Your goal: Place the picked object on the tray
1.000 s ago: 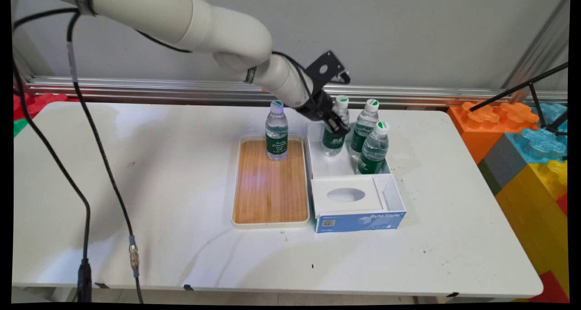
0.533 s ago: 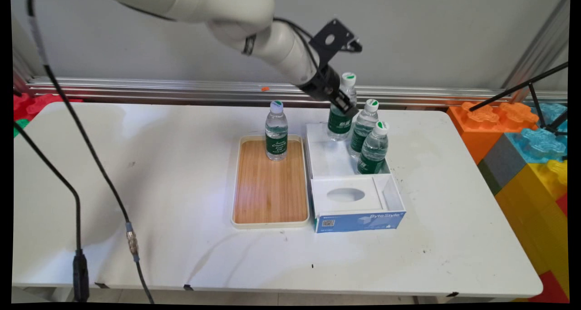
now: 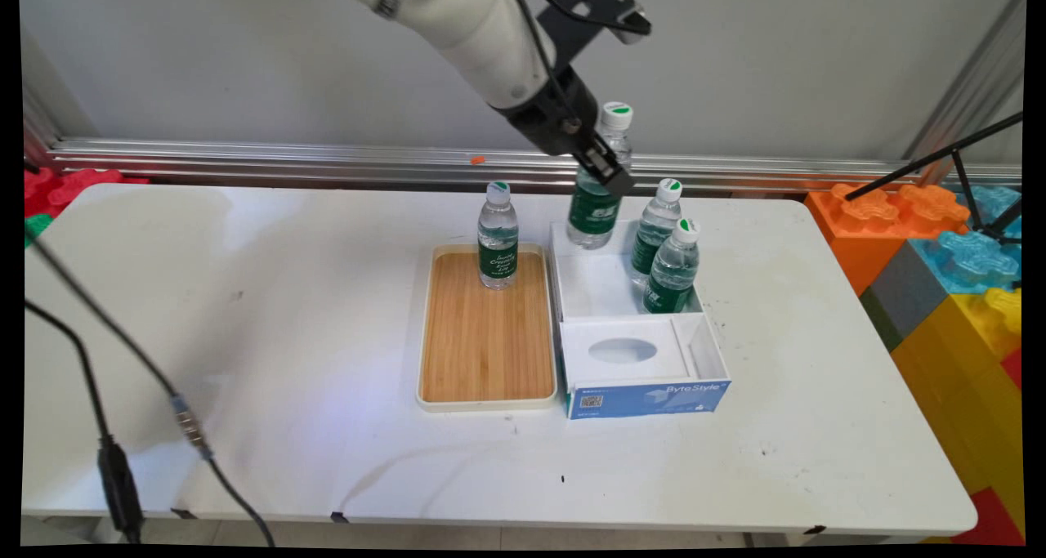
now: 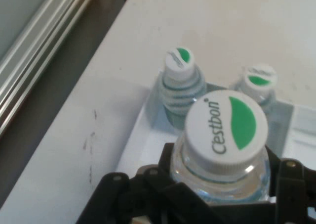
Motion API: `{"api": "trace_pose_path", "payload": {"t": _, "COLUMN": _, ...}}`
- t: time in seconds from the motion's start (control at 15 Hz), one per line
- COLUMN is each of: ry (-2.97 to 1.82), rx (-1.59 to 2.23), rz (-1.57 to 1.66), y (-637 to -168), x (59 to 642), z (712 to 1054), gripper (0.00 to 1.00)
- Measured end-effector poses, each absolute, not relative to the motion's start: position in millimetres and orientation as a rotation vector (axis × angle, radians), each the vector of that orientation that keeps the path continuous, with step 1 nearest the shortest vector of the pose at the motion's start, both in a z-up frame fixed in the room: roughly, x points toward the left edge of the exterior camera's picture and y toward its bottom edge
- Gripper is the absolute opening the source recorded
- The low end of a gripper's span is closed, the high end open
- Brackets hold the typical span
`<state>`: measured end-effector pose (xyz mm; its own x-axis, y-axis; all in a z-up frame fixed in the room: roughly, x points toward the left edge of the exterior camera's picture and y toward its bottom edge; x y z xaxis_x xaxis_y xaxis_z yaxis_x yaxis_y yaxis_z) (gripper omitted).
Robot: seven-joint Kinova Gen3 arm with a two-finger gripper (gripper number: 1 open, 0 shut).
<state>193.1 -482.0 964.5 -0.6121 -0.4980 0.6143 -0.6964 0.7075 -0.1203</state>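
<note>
Held bottle [image 3: 599, 186] is hanging clear of the table, upper centre of the main view, slightly tilted, its base above the far left corner of the box [image 3: 621, 296]. Its white cap with green mark [image 4: 227, 127] is filling the lower centre of the hand view. Gripper [image 3: 603, 166] is clamping the bottle's upper body, fingers closed against it on both sides.

Two bottles [image 3: 656, 229] [image 3: 674, 265] are standing upright in the box's far right part, just beside each other. The box's near part is carrying a white insert with an oval hole [image 3: 623, 350].

Left of the box, touching it, a wooden tray [image 3: 486, 337] is lying on the table [image 3: 245, 337]. One bottle [image 3: 498, 235] is standing upright at the tray's far end.
</note>
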Motion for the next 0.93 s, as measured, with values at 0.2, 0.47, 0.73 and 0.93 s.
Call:
{"api": "trace_pose_path", "payload": {"t": 0.2, "ry": -2.398, "rx": 0.863, "rz": 0.461, "y": -456.3, "x": 207.5, "z": 975.9, "gripper": 0.0}}
{"api": "trace_pose_path", "payload": {"t": 0.47, "ry": -2.438, "rx": 0.788, "rz": 0.429, "y": -423.7, "x": 237.9, "z": 972.8, "gripper": 0.0}}
{"api": "trace_pose_path", "payload": {"t": 0.73, "ry": -2.441, "rx": 0.731, "rz": 0.357, "y": -391.5, "x": 286.9, "z": 954.0, "gripper": 0.0}}
{"api": "trace_pose_path", "payload": {"t": 0.93, "ry": -2.434, "rx": 0.704, "rz": 0.313, "y": -377.6, "x": 314.5, "z": 938.0, "gripper": 0.0}}
